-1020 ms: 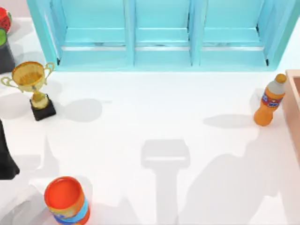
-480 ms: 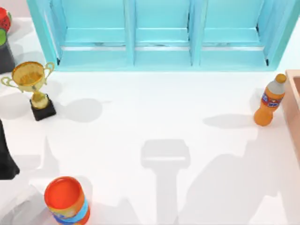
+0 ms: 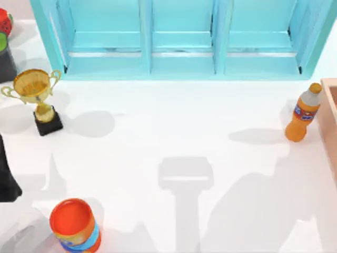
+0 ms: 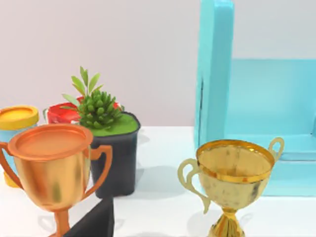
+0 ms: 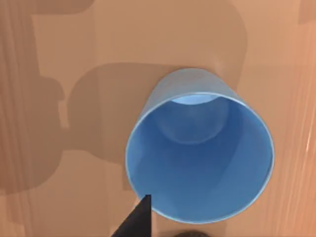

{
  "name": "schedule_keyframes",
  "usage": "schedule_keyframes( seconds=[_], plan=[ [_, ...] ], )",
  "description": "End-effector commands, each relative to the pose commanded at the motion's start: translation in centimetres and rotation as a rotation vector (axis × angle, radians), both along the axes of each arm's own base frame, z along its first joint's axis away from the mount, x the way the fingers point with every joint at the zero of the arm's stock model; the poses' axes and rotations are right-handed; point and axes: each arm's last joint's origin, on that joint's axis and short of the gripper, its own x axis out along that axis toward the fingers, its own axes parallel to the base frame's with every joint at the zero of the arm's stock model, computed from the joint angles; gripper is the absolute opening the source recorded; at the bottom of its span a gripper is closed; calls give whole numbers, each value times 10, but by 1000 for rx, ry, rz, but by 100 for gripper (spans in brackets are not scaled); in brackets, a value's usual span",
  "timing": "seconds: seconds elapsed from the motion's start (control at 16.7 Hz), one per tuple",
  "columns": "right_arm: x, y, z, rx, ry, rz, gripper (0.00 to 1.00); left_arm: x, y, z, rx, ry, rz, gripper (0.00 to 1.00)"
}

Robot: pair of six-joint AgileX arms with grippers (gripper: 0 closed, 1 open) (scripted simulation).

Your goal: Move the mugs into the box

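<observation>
Right wrist view: one dark finger tip (image 5: 136, 219) shows at the near rim of the plain blue handleless plastic mug (image 5: 200, 148), touching or just overlapping the rim line; the second finger cannot be made out, so whether the right gripper holds the mug or has let go cannot be told. The mug stands upright, mouth facing the camera, its long axis running straight away from the wrist down to the flat tan floor of the large thick-walled salmon box (image 5: 74, 59). Its shadow falls on that floor beside it, so the mug appears to be inside the box, resting on or just above the bottom. Key relation: mug directly below the right fingers, axis vertical, so any release or retreat should run straight up along that axis. Top view: an edge of the box (image 3: 330, 121) lies at the table's right edge, beside an orange plastic soda bottle (image 3: 303, 113); the right arm is plainly the nearer one. Left wrist view: a black fingertip (image 4: 94, 221) looks toward a copper trophy cup (image 4: 49, 165), a gold trophy cup (image 4: 236, 175), a potted green succulent (image 4: 106, 136) and the turquoise cabinet (image 4: 217, 69); finger opening cannot be told. Left arm idle at the table's left side. Speckled brown mug not located.
</observation>
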Motion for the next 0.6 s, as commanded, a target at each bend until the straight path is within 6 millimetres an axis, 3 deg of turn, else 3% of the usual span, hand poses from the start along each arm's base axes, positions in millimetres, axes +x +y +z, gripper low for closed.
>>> schedule_keyframes(
  seconds=[0.6],
  plan=[
    [1, -1, 3, 2, 1, 1, 100, 0, 0, 0, 0, 0, 0, 100]
  ],
)
